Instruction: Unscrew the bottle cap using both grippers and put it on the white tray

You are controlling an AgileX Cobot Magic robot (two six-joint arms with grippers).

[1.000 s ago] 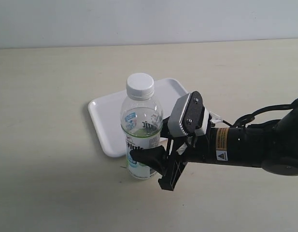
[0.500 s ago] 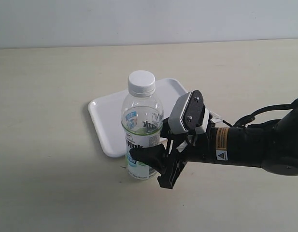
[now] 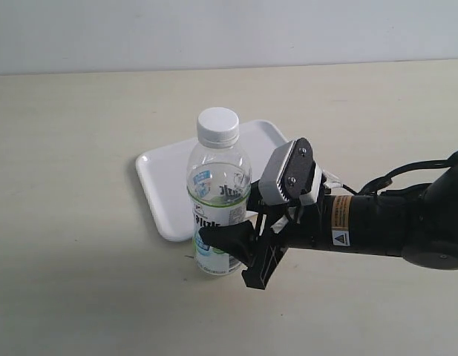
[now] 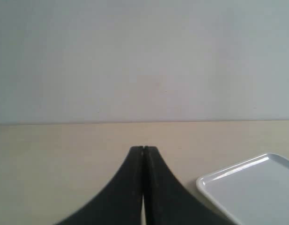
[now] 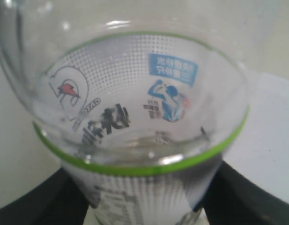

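R gripper (image 3: 230,252) clamped low on bottle (image 3: 217,189); cap (image 3: 217,126) on, bottle upright on table (image 3: 80,222).
L gripper (image 4: 143,157) fingers pressed together; I see it in L wrist cam only, not ext cam. Just behind bottle: white tray (image 3: 160,185). Bottle fills R wrist cam.
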